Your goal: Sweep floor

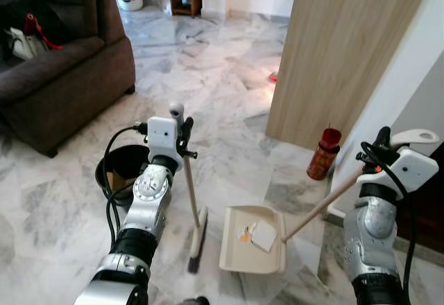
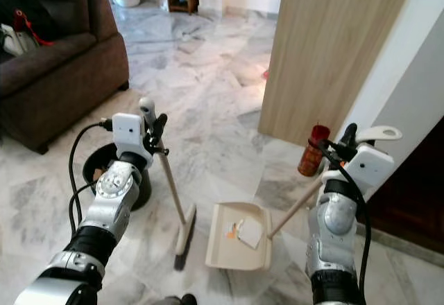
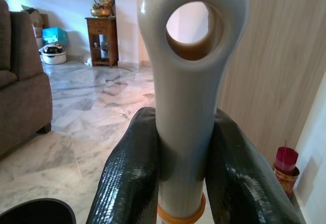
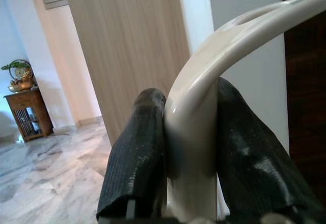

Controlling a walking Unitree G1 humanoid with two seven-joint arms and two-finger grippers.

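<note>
The broom [image 1: 189, 201] is standing nearly upright on the marble floor [image 1: 208, 76], its pale stick leaning slightly toward 11 o'clock and its grey handle top with 1 hanging hole sitting at 12 o'clock. Its dark bristle head is resting on the floor at 6 o'clock of the stick. The cream dustpan [image 1: 253, 248] is lying flat just at 3 o'clock of the bristles, holding 1 white scrap and 1 orange bit. Its long handle is slanting up toward 2 o'clock.

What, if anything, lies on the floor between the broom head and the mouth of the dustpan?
Nothing visible: bare marble separates the broom head from the dustpan. Paper scraps already lie inside the pan.
</note>
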